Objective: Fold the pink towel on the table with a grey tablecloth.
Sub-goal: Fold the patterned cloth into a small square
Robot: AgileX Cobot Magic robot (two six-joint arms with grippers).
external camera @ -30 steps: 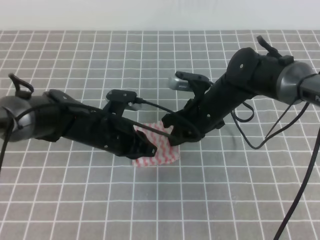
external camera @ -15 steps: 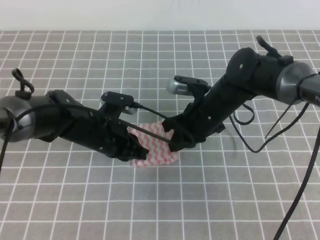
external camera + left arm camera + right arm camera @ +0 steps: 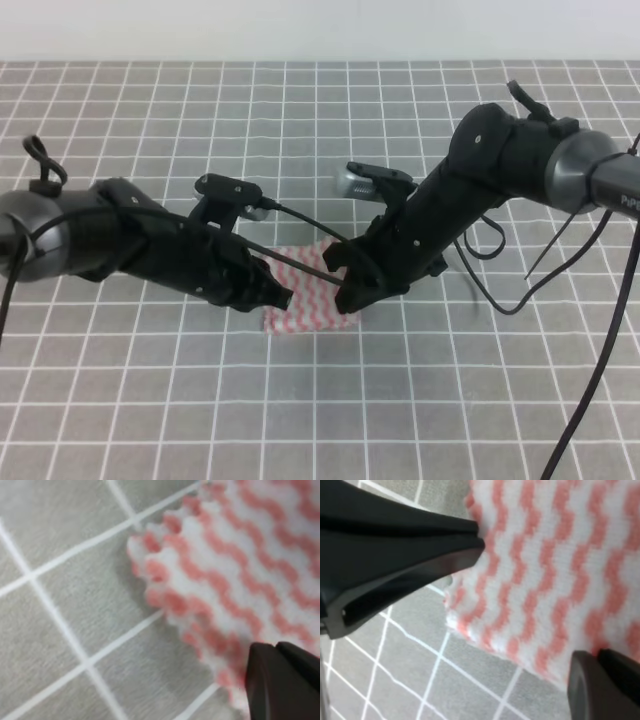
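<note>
The pink towel lies as a small pink-and-white wavy-striped patch on the table with a grey tablecloth, between both arms. My left gripper sits at the towel's left edge. In the left wrist view its fingertips are together on the zigzag edge of the towel. My right gripper is at the towel's right side. In the right wrist view it is open around the rim of the towel, and the left gripper touches the towel's other edge.
A thin black cable from the left arm crosses above the towel. Looped cables hang from the right arm over the table. The gridded cloth runs back to a pale wall.
The left arm has shifted slightly back and left, uncovering more of the towel's left part. The right gripper has dropped a little lower onto the towel's right edge.
</note>
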